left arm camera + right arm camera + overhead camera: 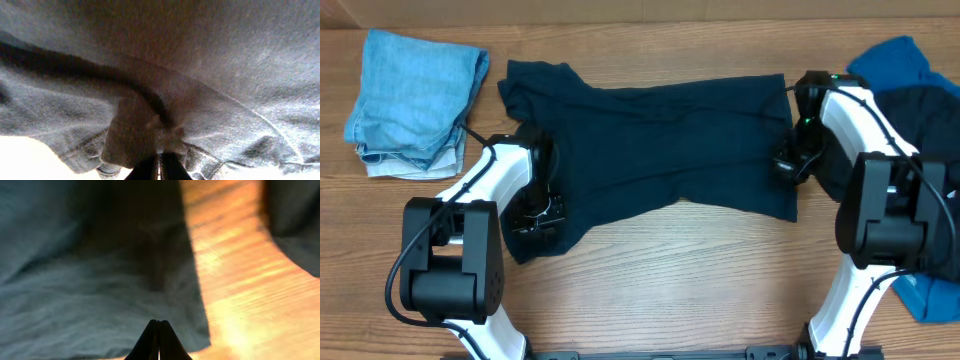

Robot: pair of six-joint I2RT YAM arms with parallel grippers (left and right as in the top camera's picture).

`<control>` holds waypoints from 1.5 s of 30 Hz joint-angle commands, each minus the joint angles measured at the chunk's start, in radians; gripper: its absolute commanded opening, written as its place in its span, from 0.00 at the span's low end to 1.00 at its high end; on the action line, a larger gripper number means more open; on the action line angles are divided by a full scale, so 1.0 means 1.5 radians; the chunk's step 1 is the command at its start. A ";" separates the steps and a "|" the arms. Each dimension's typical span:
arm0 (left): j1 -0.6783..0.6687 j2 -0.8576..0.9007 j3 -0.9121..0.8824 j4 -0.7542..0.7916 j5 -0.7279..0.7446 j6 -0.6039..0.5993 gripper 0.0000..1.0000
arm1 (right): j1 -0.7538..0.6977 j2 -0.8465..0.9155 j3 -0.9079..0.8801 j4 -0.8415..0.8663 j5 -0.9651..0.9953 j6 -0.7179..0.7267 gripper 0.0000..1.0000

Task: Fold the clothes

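Observation:
A dark navy short-sleeved shirt (660, 140) lies spread across the middle of the table. My left gripper (535, 215) is at the shirt's lower left part. In the left wrist view it (160, 161) is shut, with shirt fabric (200, 60) bunched at its tips. My right gripper (787, 162) is at the shirt's right edge. In the right wrist view it (157, 326) is shut over flat fabric (75, 280) near a corner, and no pinched fold shows. A bright blue garment (890, 65) and another dark one (920, 120) lie at the far right.
A pale light-blue folded pile (415, 100) sits at the back left. More blue cloth (932, 295) lies at the right front behind the right arm. Bare wood (700, 280) shows in front of the shirt. The other dark garment (295, 225) lies across a strip of wood.

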 commanded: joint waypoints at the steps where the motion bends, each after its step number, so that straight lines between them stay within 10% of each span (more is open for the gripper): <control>1: 0.000 0.009 -0.003 0.002 0.003 -0.014 0.06 | 0.019 -0.015 -0.037 0.039 0.002 0.026 0.04; 27: 0.000 0.009 0.063 -0.177 -0.133 -0.080 0.07 | 0.010 -0.015 -0.180 -0.001 0.166 0.122 0.04; 29: 0.000 0.009 0.154 -0.235 -0.133 -0.079 0.08 | 0.012 -0.015 -0.130 -0.039 0.164 0.122 0.24; 34: 0.001 0.009 0.388 -0.326 -0.144 -0.071 0.27 | 0.013 -0.015 0.012 -0.129 0.128 0.109 0.48; 38: 0.001 0.009 0.513 -0.261 -0.144 -0.038 0.86 | 0.013 -0.015 0.144 -0.142 0.020 0.038 0.52; 45: 0.001 0.071 0.510 -0.039 -0.082 0.039 0.57 | 0.013 -0.015 0.284 -0.004 -0.004 -0.025 0.38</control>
